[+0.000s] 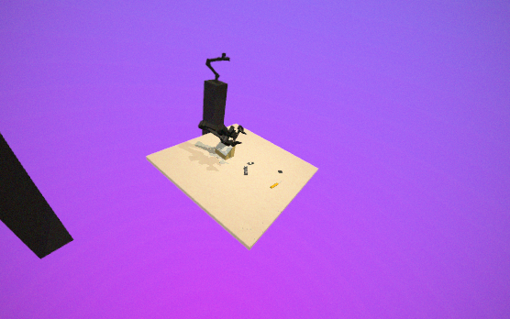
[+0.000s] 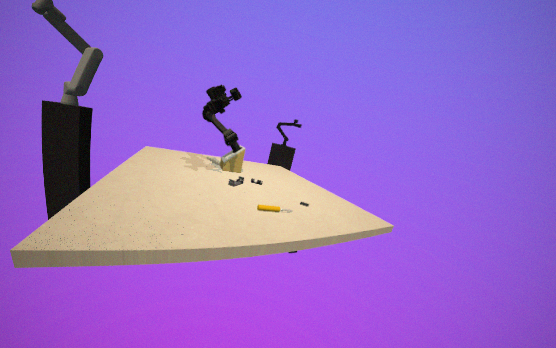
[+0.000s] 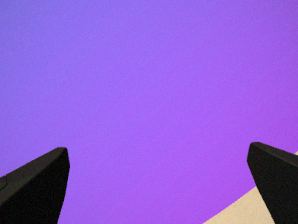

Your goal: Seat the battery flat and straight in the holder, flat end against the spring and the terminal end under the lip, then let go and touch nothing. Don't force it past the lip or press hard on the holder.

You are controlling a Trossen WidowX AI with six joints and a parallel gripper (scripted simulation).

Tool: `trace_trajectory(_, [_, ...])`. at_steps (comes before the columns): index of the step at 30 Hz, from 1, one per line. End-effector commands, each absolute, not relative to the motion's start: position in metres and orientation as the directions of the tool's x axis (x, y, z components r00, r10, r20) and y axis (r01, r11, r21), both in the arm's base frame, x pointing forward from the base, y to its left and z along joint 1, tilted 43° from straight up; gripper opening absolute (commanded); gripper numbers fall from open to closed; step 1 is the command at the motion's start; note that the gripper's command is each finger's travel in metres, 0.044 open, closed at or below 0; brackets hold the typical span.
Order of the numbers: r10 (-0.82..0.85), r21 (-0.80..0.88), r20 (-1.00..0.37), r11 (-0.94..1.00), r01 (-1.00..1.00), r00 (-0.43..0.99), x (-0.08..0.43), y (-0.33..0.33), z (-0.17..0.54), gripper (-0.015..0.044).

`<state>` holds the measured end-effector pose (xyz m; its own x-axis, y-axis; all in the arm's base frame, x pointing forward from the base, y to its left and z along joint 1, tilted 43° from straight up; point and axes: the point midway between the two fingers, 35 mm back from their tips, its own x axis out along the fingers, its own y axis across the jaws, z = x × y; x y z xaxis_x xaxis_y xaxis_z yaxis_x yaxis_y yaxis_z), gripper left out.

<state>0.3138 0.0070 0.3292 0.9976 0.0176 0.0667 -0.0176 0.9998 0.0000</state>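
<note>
My gripper [image 1: 243,137] [image 3: 162,156] is open and empty, its two black fingers far apart in the wrist view. It is raised above the back of the table, well away from the small parts. A small grey part [image 1: 246,170] [image 2: 235,182] with a raised dark end, which looks like the holder, sits on the table in front of the arm. A smaller dark part with a pale middle [image 2: 256,181] lies beside it. A small black piece [image 1: 280,171] [image 2: 304,204] lies farther off. Which of these small parts is the battery cannot be told at this size.
An orange-handled tool [image 1: 274,185] [image 2: 269,208] with a thin pale tip lies on the table [image 1: 220,202] [image 2: 150,215]. My arm stands on a yellowish block [image 2: 233,162] at the table's back. Other arms on dark pedestals [image 1: 215,103] [image 2: 65,155] stand beyond the table edges.
</note>
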Motion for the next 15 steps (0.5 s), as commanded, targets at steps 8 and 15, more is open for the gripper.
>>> trace_trajectory(8, [-0.04, 0.344, -0.266, 0.93, 0.133, 0.963, 0.357, 0.013, 0.247, 0.0243])
trace_trajectory(15, [-0.167, 0.531, -0.642, 0.607, 0.591, 0.749, 0.378, 0.013, 0.131, 0.0243])
